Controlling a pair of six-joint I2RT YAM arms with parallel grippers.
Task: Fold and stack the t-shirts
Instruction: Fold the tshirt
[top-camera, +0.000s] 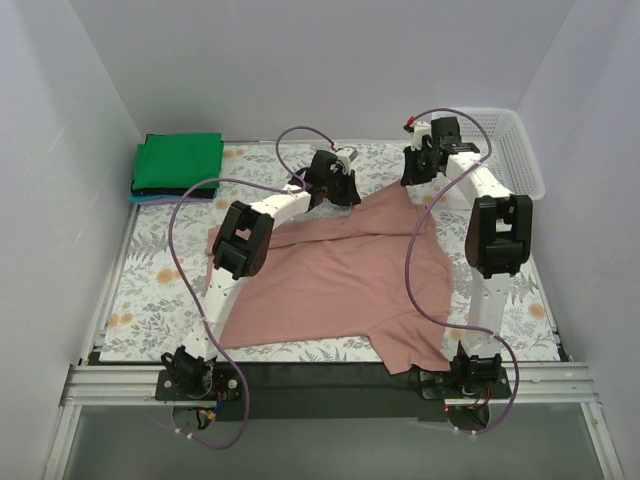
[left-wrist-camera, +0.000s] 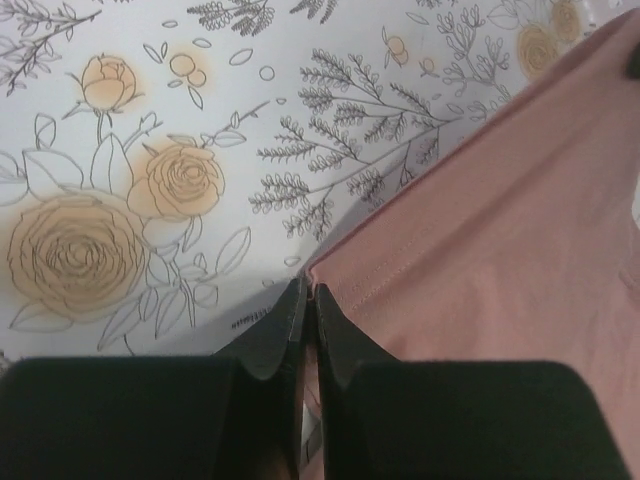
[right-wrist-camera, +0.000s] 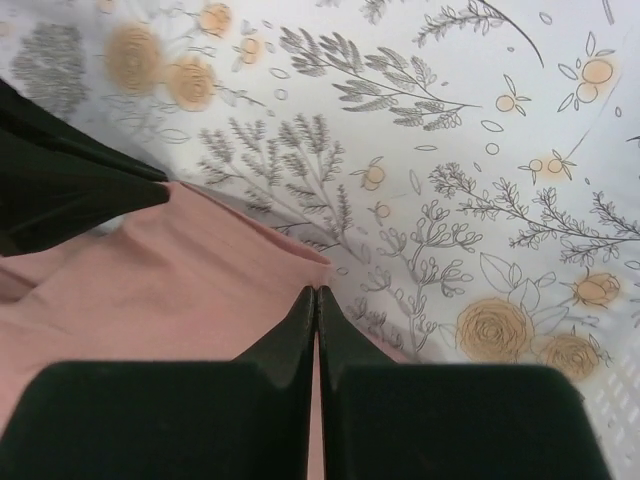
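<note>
Left tool (left-wrist-camera: 308, 290): black fingers pressed together, tips nipping the stitched edge of the pink t-shirt (left-wrist-camera: 500, 260) where it meets the floral cloth (left-wrist-camera: 150, 150). Right tool (right-wrist-camera: 316, 292): jaws closed with no gap, pink fabric on the left of the tips. Each appears to hold the shirt by its far edge.

Step, as judged: the start of a fold. The shirt lies spread over the middle of the bench (top-camera: 150, 300), its far edge gripped at two points. One near corner hangs over the front edge by the right arm's base.

The next move calls for raising both tools together and level, then carrying the far edge toward the near side with the cloth taut between them. The overhanging corner may drag.

Only the top view shows the shirt's full outline, the green t-shirt (top-camera: 178, 163) topping a folded pile at the far-left corner, and the white basket (top-camera: 515, 150) at far right. The wrist views show the pinches close up; the top view shows them too.
</note>
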